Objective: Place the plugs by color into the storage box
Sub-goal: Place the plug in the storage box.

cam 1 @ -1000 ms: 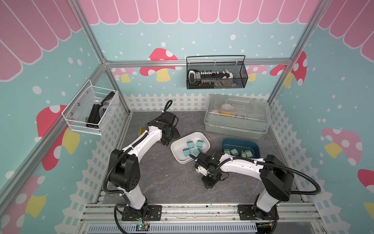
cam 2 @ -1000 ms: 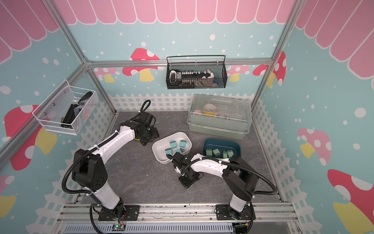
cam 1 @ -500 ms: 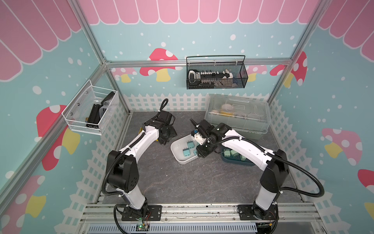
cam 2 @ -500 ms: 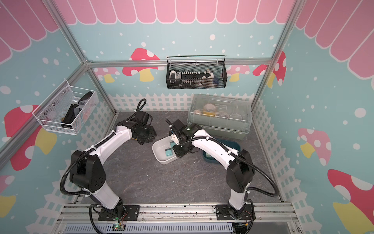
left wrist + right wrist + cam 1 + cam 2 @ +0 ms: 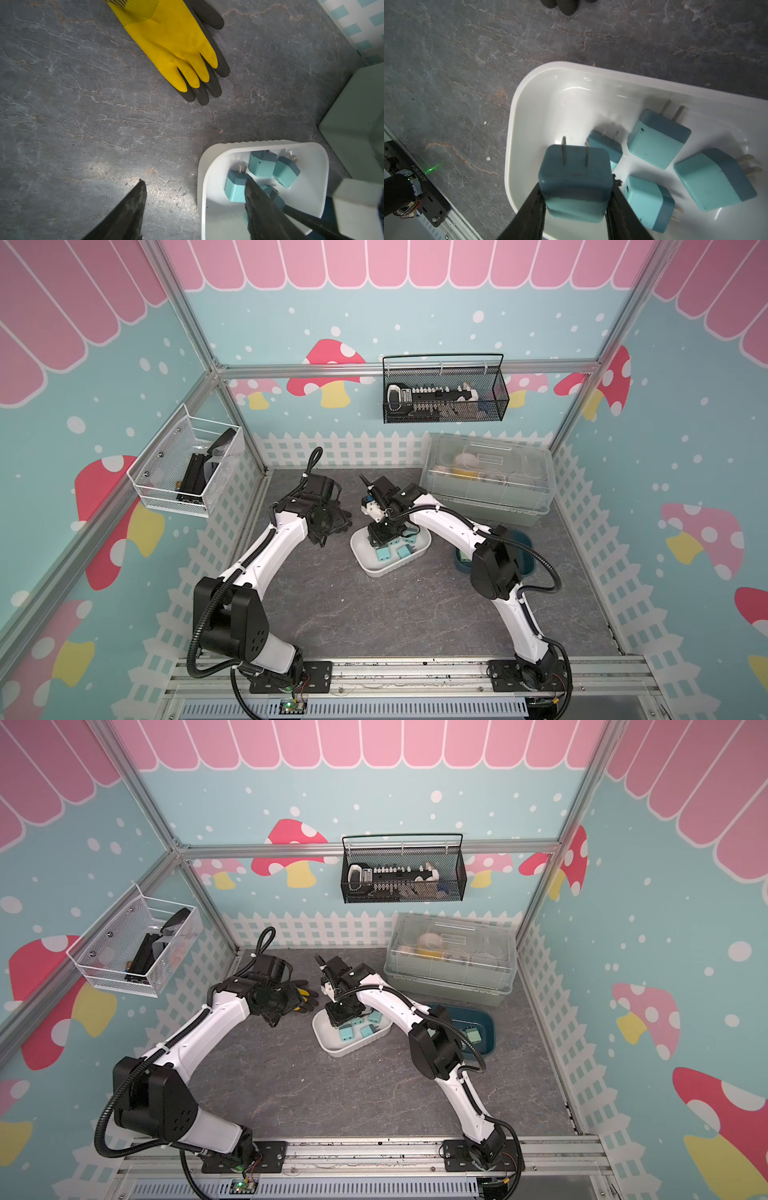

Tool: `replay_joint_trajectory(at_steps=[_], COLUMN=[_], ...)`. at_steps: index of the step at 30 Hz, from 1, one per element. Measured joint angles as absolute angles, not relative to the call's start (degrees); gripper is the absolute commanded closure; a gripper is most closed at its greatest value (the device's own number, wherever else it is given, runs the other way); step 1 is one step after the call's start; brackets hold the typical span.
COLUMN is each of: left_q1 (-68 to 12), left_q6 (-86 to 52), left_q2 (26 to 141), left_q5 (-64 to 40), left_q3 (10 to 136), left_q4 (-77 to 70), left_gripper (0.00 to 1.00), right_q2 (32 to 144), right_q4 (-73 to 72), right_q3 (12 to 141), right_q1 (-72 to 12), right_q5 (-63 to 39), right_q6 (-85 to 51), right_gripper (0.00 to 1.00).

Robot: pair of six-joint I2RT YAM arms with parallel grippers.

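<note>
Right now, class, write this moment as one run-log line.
right pincer: shut on blue plug over white tray | tray: four blue plugs inside | left pincer: open, empty, near yellow glove

Your right hand (image 5: 575, 187) has swung from low at the front of the desk (image 5: 374, 614) to above the white tray (image 5: 508, 133), now gripping a blue plug (image 5: 575, 166) it seemingly picked up down there.

The grey table (image 5: 374, 614) holds a yellow glove (image 5: 166, 41) far left, a white tub (image 5: 380, 571) mid, a blue tub (image 5: 488, 1021) right, and a clear box (image 5: 486, 493) far right.
</note>
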State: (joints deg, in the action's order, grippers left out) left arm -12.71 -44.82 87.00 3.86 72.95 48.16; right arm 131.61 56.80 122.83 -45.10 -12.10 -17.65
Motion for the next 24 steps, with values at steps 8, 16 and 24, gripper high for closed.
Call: replay_joint_trajectory(at_steps=[8, 16, 24], left_q1=[-12.7, -12.7, -12.7], left_q6=[-44.8, -44.8, -44.8], left_q2=[87.0, 87.0, 87.1], left_q5=[3.8, 3.4, 2.7], left_q3=[72.6, 72.6, 72.6], left_q4=[48.1, 48.1, 48.1], left_gripper=[0.28, 0.28, 0.28], right_q2=[132.4, 132.5, 132.5], right_q4=[48.4, 42.5, 41.0], right_q3=[117.5, 114.5, 114.3], right_q1=[-45.1, -45.3, -45.6], right_q5=[-12.1, -12.3, -12.7], right_q6=[-18.7, -19.3, -19.4], right_gripper=[0.58, 0.48, 0.26])
